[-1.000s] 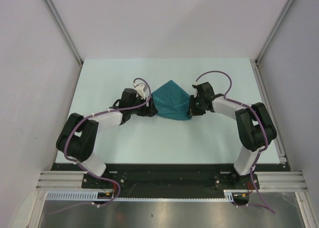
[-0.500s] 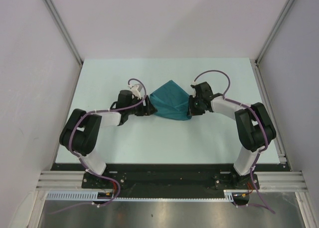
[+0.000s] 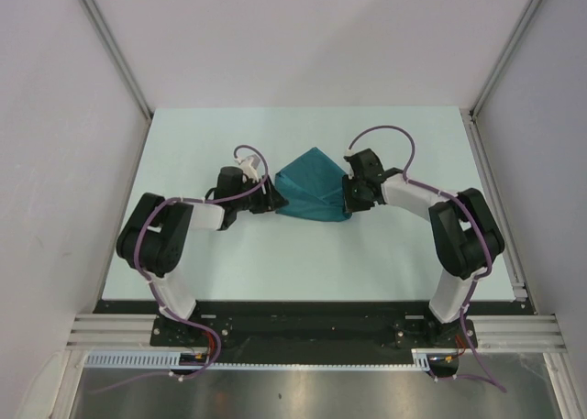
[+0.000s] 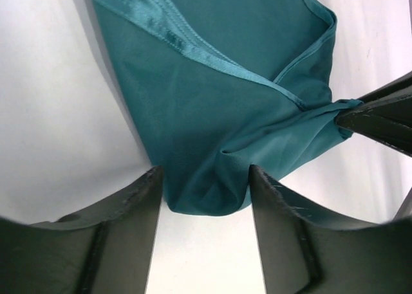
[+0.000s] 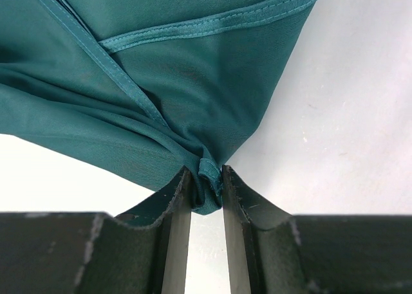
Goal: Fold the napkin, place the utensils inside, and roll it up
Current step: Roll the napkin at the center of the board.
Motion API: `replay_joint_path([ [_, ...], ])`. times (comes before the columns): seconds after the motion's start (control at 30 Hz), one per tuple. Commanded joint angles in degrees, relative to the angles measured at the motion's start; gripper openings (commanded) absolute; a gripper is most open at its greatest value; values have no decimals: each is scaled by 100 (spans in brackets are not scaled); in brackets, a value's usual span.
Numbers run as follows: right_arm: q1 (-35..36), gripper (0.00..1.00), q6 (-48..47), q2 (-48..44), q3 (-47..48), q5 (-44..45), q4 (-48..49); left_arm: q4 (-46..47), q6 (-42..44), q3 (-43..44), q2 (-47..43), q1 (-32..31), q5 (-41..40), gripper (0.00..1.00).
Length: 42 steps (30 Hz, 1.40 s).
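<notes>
R fingers pinched shut on one napkin corner, L fingers wide open, opp corner loose between them. Napkin's mid-bench, part folded, rumpled. No fork in view; I've loading + rolling left

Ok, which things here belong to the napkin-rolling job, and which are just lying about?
Job: the napkin, pinched by the right gripper; the left gripper, open at its other end. No fork visible.
Lying about: none visible; just the table.
</notes>
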Motion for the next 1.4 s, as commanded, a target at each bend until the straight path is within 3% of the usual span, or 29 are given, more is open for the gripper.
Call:
replay_joint_path([
  [0.0, 149, 29, -114, 114, 314, 488, -390, 144, -127, 37, 94, 84, -56, 58],
  [0.2, 237, 29, -114, 194, 499, 691, -575, -303, 84, 63, 33, 75, -407, 50],
  [0.7, 281, 31, -88, 299, 710, 613, -671, -374, 225, 151, 296, 49, -302, 41],
  [0.93, 150, 34, -79, 212, 789, 123, -610, -436, 268, 212, 419, -65, -240, 23],
  [1.03, 18, 38, -79, 106, 824, -282, -505, -550, 321, 230, 446, -66, -266, 15],
  [1.13, -131, 48, -122, -95, 877, -617, -443, -682, 383, 256, 437, -66, -310, 8],
  [1.27, -132, 62, -429, -474, 851, -802, -224, -778, 427, 309, 419, -66, -319, 4],
  [1.37, 34, 67, -737, -719, 711, -662, -39, -866, 453, 353, 419, -66, -328, 3],
])
